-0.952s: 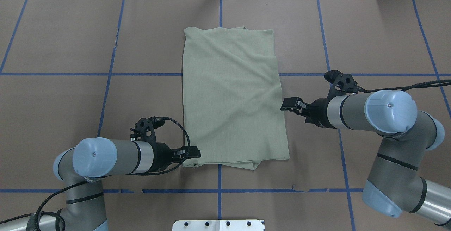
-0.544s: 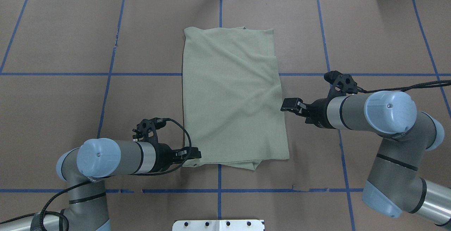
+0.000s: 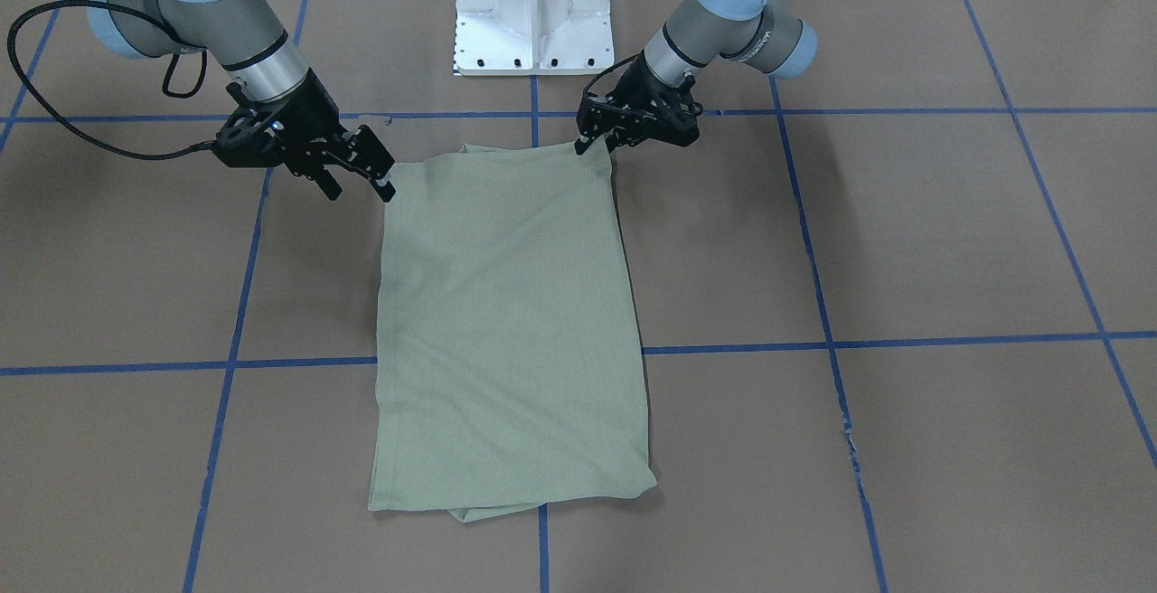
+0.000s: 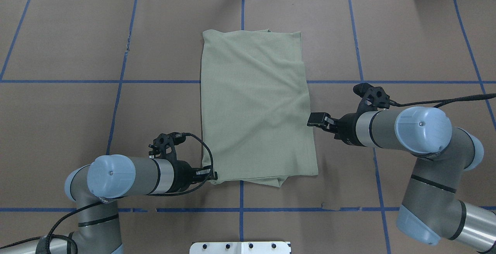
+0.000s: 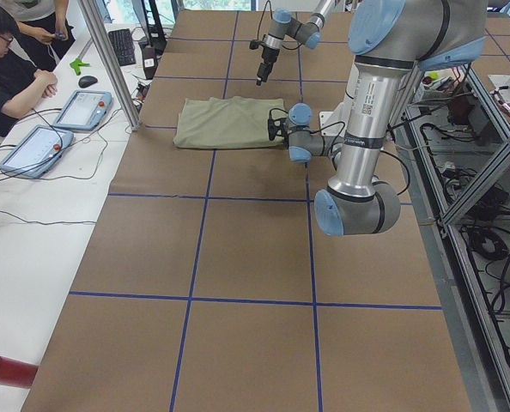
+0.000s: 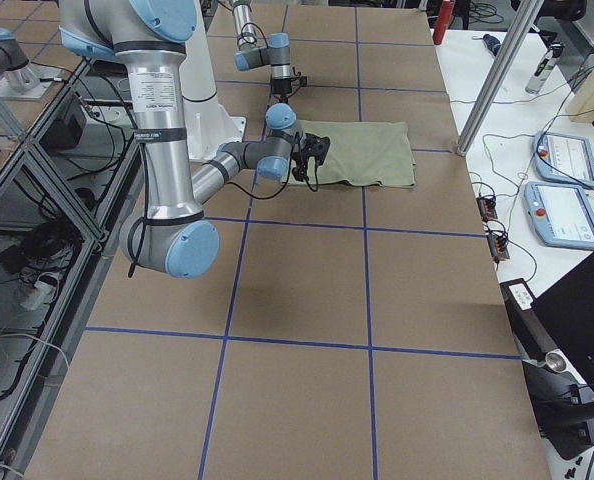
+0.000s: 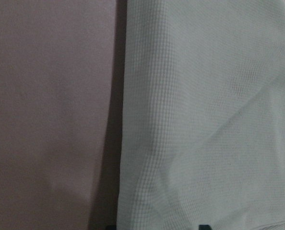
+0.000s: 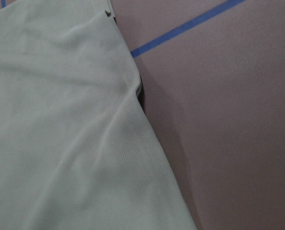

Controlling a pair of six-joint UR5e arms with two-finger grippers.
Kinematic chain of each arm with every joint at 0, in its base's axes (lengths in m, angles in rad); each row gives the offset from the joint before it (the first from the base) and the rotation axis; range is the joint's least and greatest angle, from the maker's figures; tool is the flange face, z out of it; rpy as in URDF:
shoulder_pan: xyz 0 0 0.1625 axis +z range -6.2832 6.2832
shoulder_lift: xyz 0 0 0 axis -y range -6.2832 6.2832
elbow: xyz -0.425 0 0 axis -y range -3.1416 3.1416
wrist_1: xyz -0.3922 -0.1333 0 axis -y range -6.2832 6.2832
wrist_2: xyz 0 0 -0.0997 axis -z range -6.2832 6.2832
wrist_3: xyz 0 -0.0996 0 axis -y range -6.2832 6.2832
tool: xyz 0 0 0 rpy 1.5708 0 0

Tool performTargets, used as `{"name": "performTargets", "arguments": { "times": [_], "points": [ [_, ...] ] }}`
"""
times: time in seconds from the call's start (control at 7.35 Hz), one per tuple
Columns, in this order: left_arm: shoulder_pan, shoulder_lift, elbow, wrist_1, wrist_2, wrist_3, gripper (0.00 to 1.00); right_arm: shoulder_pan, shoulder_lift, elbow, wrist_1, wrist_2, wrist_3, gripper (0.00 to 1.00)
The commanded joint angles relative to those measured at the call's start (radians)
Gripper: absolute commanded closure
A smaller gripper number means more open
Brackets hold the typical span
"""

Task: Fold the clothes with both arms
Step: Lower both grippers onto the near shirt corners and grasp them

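- Front-facing view: the pale sage-green waffle-weave cloth lies folded into a long rectangle mid brown table [image 3: 904, 240]. Looks soft, light and floppy, so I'd grab the two robot-side corners.
- Overhead: the left black two-finger gripper [image 4: 212, 175] sits at the near left corner. The right black two-finger gripper [image 4: 314, 119] hangs beside the right edge, jaws apart, empty.
- Left wrist: jaws well apart with cloth between them, seemingly not pinched.

One cloth [image 4: 255, 107], two arms [image 4: 143, 176], one pedestal [image 3: 533, 5], one table [image 4: 77, 33].
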Motion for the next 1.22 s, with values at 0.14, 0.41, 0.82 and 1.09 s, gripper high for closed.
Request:
{"name": "performTargets", "arguments": {
  "times": [0.14, 0.41, 0.82, 1.09],
  "points": [
    [0.001, 0.001, -0.016, -0.001, -0.001, 0.000, 1.00, -0.060, 0.078, 0.010, -0.160, -0.030, 0.271, 0.00],
    [0.001, 0.000, -0.019, -0.001, -0.004, 0.000, 1.00, -0.116, 0.181, 0.007, -0.347, -0.036, 0.434, 0.00],
    [0.001, 0.000, -0.021, -0.004, -0.007, 0.000, 1.00, -0.185, 0.212, -0.011, -0.418, -0.115, 0.519, 0.00],
    [-0.001, 0.000, -0.021, -0.009, -0.007, 0.000, 1.00, -0.214, 0.213, -0.057, -0.417, -0.149, 0.579, 0.00]
  ]
}}
